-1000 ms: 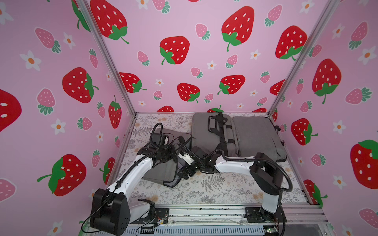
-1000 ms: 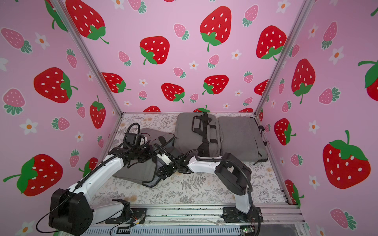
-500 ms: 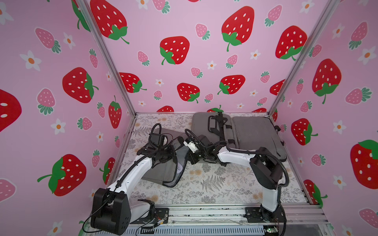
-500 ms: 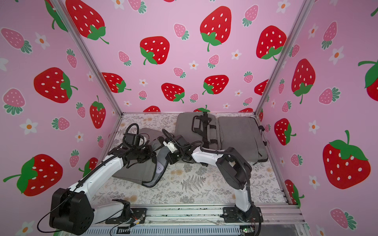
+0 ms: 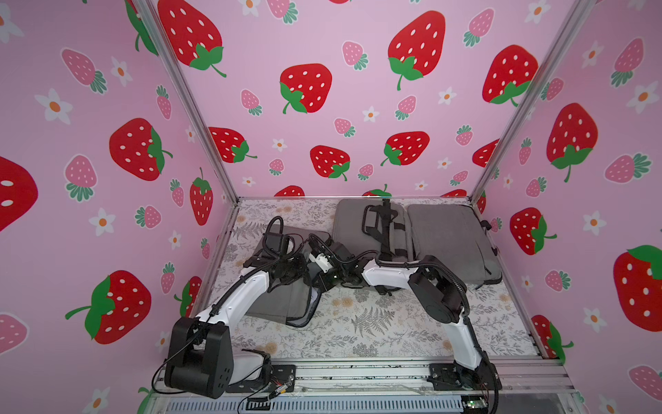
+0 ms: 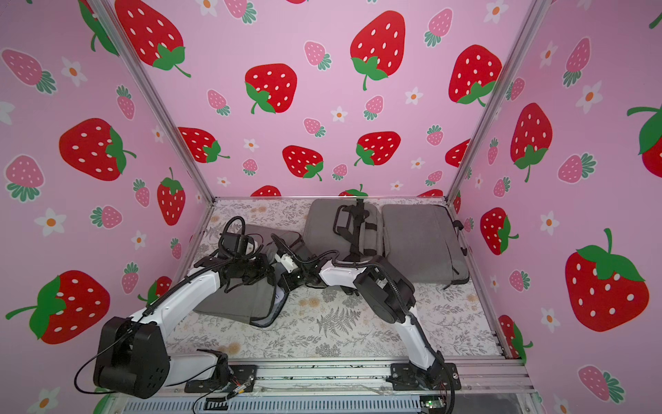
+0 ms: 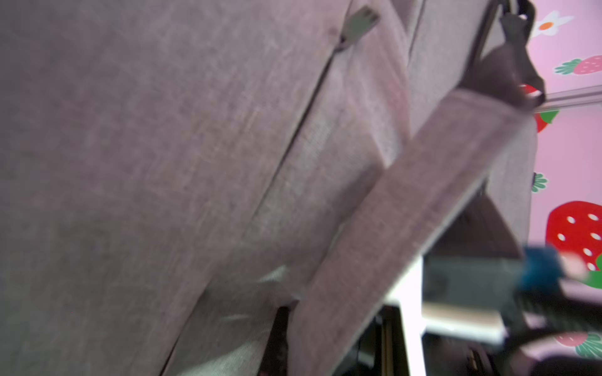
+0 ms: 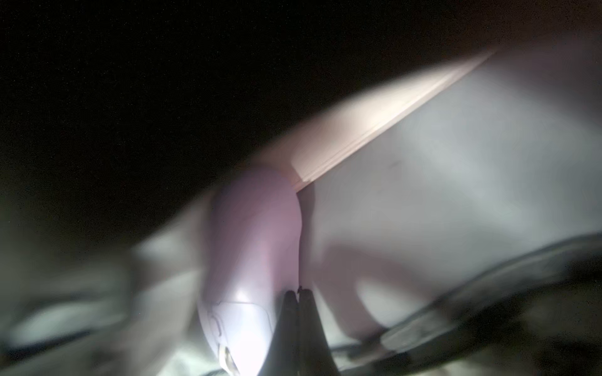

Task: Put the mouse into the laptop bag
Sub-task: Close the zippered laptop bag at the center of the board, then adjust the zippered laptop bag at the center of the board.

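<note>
The grey laptop bag (image 5: 283, 303) lies at the left of the floor, and my left gripper (image 5: 302, 274) is shut on its lifted flap (image 7: 423, 195). In the left wrist view grey fabric fills the picture, with one dark finger (image 7: 280, 325) at the flap's edge. My right gripper (image 5: 322, 281) reaches into the bag's opening. In the right wrist view it (image 8: 298, 293) is shut and empty, its tips right beside a pale lilac mouse (image 8: 254, 244). The mouse lies on the bag's pale lining (image 8: 456, 162). It is partly visible in both top views.
Two more grey bags lie at the back, one with black handles (image 5: 358, 229) and one by the right wall (image 5: 451, 243). Pink strawberry walls close in three sides. A metal rail (image 5: 358, 372) with both arm bases runs along the front. The floor has a leaf-patterned cover (image 5: 376, 322).
The right gripper has gone from open to shut. It lifted towards the back half a second ago and has come back down into the bag's opening. The left arm kept still.
</note>
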Action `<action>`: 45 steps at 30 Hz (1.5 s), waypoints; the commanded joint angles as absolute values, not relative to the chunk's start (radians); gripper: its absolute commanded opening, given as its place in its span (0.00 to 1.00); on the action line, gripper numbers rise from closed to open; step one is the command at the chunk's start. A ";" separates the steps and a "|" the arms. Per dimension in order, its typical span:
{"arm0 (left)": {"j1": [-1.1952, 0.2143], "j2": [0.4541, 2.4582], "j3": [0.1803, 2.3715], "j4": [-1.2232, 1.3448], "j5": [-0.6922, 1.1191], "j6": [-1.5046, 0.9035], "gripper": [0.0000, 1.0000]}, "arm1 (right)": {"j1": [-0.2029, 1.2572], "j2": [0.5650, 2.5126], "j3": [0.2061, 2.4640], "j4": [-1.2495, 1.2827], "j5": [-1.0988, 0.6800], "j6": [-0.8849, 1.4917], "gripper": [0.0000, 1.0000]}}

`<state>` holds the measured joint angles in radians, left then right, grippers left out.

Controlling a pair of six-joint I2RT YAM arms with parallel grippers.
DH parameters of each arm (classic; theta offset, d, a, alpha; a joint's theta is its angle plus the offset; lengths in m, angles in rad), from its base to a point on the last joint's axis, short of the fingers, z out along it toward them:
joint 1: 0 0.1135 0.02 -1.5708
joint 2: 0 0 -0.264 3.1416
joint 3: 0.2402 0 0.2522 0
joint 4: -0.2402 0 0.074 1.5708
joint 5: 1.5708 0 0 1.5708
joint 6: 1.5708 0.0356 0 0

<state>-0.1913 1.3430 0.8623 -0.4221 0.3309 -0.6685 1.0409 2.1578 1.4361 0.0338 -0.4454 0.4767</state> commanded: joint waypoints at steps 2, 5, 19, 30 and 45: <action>-0.195 1.374 0.920 -0.364 0.367 -0.698 0.00 | 1.154 2.157 1.482 -0.044 -0.535 0.381 0.00; -0.195 1.379 0.927 -0.357 0.364 -0.702 0.00 | 1.174 2.146 1.498 -0.095 -0.552 0.316 0.00; -0.202 1.175 0.857 -0.539 0.351 -0.685 0.65 | 1.001 2.018 1.306 -0.203 -0.372 0.337 0.00; -0.204 0.806 0.714 -0.886 0.184 -0.822 0.79 | 0.894 1.891 1.245 -0.336 -0.326 0.306 0.00; -0.201 0.644 0.537 -0.921 0.031 -0.999 0.98 | 0.794 2.248 1.941 -0.428 -0.344 0.301 0.62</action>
<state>-0.2012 0.6132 0.5518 -0.9630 0.0837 -0.9497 0.8471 2.1292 1.8637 -0.3576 -0.3363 0.2962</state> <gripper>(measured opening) 0.975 0.613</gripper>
